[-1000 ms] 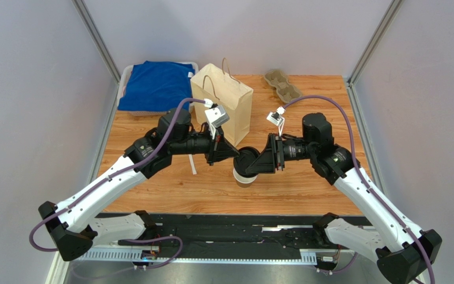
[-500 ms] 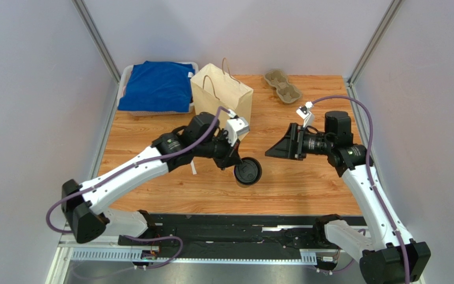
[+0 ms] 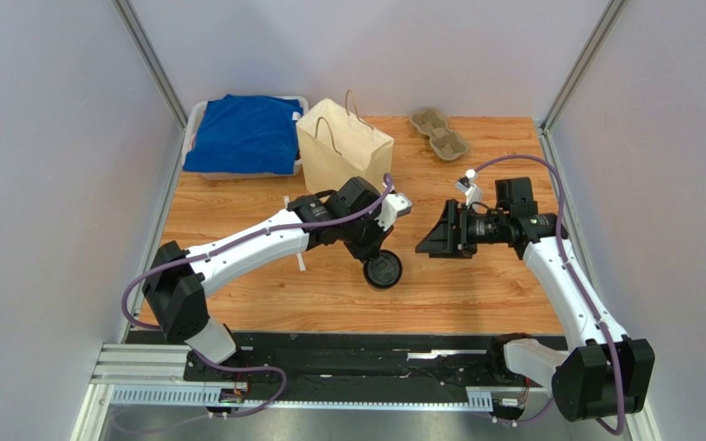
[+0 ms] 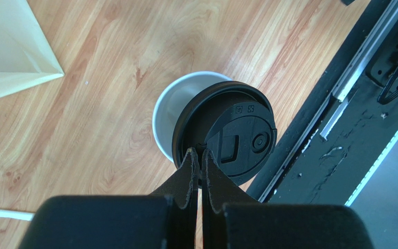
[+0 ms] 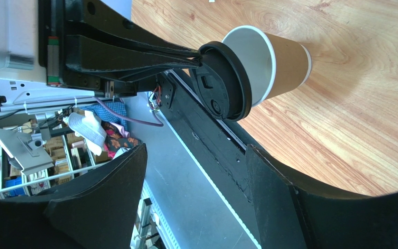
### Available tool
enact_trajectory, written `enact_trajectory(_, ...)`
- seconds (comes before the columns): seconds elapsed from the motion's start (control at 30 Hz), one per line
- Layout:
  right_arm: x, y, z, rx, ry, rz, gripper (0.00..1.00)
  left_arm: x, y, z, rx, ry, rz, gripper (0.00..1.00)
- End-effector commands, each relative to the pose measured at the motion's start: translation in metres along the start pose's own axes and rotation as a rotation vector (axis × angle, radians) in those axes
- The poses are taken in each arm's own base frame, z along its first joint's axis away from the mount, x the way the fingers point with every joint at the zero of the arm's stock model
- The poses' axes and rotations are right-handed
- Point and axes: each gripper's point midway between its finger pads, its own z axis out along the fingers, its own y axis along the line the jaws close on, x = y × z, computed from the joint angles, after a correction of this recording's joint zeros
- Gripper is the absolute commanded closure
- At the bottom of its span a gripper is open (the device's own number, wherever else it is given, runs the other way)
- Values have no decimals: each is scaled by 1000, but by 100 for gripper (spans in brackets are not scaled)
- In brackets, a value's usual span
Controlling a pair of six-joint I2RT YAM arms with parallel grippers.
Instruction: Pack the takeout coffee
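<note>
On the tabletop (image 3: 476,285) the paper bag (image 3: 347,152) stands upright by the far edge. The takeout coffee (image 3: 383,272) is at mid-tabletop, nearer the front edge than the bag and slightly right of it, so the carry likely runs toward the far edge. Its black lid (image 4: 237,140) sits askew, baring part of the cup's white mouth. The left fingers (image 4: 189,171) pinch the lid's rim, while the right fingers (image 5: 107,202) stand spread and empty, apart toward the right edge.
</note>
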Motion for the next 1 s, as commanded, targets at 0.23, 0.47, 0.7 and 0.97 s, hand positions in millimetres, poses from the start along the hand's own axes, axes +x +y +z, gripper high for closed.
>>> enact_trajectory(0.23, 6, 4, 1, -63, 20, -17, 25, -13, 13, 3, 22, 28, -35, 100)
enact_trajectory(0.47, 7, 5, 1, -79, 27, -19, 25, -11, 12, 2, 67, 39, -46, 100)
enact_trajectory(0.7, 7, 7, 1, -92, 31, -22, 25, -14, 15, 6, 79, 47, -59, 100)
enact_trajectory(0.97, 8, 9, 1, -105, 35, -24, 25, -16, 21, 8, 80, 56, -78, 100)
